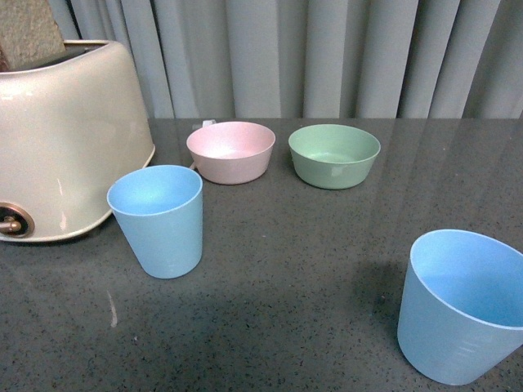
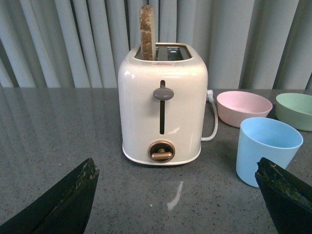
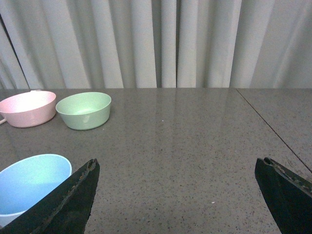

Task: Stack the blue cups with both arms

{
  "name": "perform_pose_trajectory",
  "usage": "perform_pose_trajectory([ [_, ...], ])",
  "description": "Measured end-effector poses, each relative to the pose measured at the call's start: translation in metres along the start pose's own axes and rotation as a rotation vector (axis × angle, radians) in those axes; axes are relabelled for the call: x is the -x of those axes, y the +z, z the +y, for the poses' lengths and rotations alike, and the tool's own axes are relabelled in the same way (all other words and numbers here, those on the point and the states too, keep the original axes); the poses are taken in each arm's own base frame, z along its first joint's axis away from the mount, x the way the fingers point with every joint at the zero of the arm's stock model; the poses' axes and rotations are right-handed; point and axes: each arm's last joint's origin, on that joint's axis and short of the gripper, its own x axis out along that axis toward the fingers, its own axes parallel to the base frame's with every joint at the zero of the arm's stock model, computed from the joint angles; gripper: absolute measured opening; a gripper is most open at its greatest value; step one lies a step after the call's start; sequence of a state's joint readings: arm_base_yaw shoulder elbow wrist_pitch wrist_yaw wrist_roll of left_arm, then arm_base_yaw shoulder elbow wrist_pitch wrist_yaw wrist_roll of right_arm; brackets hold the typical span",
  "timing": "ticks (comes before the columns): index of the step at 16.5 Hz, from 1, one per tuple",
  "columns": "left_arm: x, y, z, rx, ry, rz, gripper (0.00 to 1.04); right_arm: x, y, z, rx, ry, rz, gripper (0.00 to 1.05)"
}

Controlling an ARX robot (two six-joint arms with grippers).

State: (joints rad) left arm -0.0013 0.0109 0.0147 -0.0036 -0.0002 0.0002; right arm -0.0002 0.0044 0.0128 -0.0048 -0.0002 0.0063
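Grey worktop [image 1: 286, 278], curtain [image 1: 327, 57] behind | left cup [image 1: 155, 220] upright ahead of left claw [image 2: 175, 163] | right cup [image 1: 462, 306] upright near right claw [image 3: 176, 163] | both claws apart, empty.

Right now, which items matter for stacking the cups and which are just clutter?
Job: left light-blue plastic tumbler; right light-blue plastic tumbler.
Clutter: cream two-slot toaster with bread slice; pink round plastic bowl; green round plastic bowl.
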Motion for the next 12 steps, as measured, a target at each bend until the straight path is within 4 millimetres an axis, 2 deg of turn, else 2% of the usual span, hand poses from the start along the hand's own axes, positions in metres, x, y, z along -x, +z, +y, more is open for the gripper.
perform_pose_trajectory([
  [12,0.0,0.0,0.0,0.0,0.0,0.0,0.98,0.0,0.0,0.0,0.0,0.0,0.0,0.98],
])
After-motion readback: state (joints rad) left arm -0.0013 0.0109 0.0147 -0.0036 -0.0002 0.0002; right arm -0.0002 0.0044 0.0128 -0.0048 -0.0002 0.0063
